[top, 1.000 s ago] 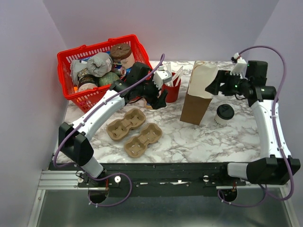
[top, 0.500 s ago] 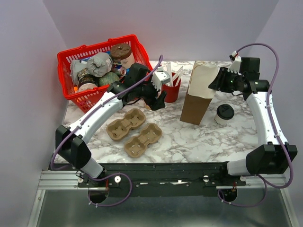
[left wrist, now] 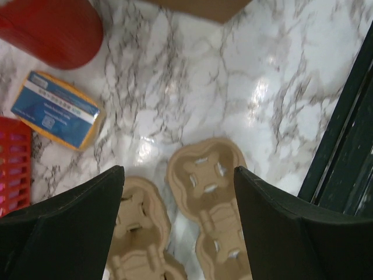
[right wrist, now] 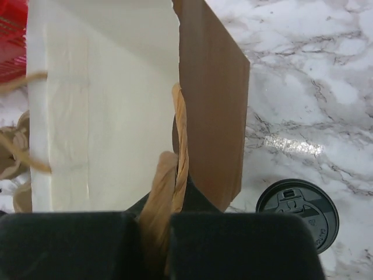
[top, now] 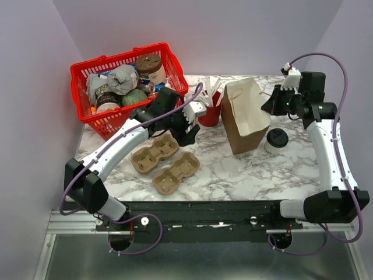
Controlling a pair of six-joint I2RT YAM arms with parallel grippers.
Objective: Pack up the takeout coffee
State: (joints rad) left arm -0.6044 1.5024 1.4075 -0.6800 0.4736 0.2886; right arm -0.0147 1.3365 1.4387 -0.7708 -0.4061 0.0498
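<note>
The takeout coffee (top: 276,140), a cream paper cup with a black lid (right wrist: 298,213), stands on the marble just right of the brown paper bag (top: 247,116). The bag leans with its mouth open and its pale inside (right wrist: 105,105) showing. My right gripper (top: 273,104) is at the bag's right rim, shut on its twisted paper handle (right wrist: 180,146); in the right wrist view the gripper (right wrist: 169,221) pinches that cord. My left gripper (top: 187,127) hovers open over two cardboard cup carriers (left wrist: 210,175), holding nothing (left wrist: 178,172).
A red basket (top: 81,76) of groceries stands at the back left. A red cup (top: 210,114) with white cutlery stands left of the bag. The two carriers (top: 154,153) (top: 176,172) lie at front left. A blue and yellow packet (left wrist: 58,111) lies near the basket.
My right gripper has closed on the bag's handle, and the bag has tipped with its mouth spread open. My left arm has drawn back from the red cup toward the carriers.
</note>
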